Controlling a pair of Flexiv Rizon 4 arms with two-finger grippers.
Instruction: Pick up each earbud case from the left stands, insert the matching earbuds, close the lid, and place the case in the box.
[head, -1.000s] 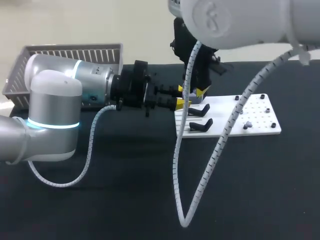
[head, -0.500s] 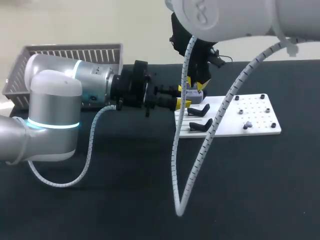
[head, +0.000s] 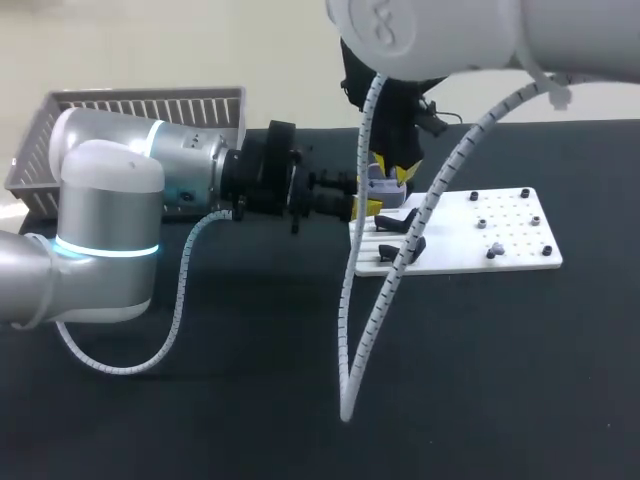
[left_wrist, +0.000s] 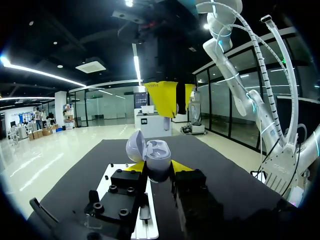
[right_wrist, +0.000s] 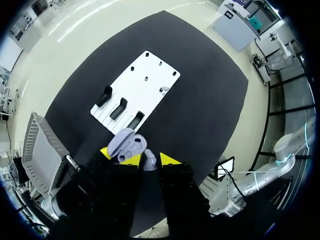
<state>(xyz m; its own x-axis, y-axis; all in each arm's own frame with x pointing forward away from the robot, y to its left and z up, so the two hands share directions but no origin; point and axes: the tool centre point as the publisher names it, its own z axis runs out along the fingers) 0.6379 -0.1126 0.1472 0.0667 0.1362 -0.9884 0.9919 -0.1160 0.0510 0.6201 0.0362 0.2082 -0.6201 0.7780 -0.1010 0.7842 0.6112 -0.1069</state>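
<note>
Held earbud case (left_wrist: 159, 150), lid open: light, slick shell; left gripper (left_wrist: 156, 167) clamps base. Right gripper (left_wrist: 174, 97) above earbud case pinches earbud (right_wrist: 149, 161).

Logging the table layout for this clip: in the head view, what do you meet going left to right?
Grey basket → earbud case → small black pegs on the white board.

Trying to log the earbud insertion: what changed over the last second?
The right gripper, holding an earbud, shifted left toward the open case, and its cable swung left with it. The left gripper stayed put, shut on the case. The board and basket are unchanged.
</note>
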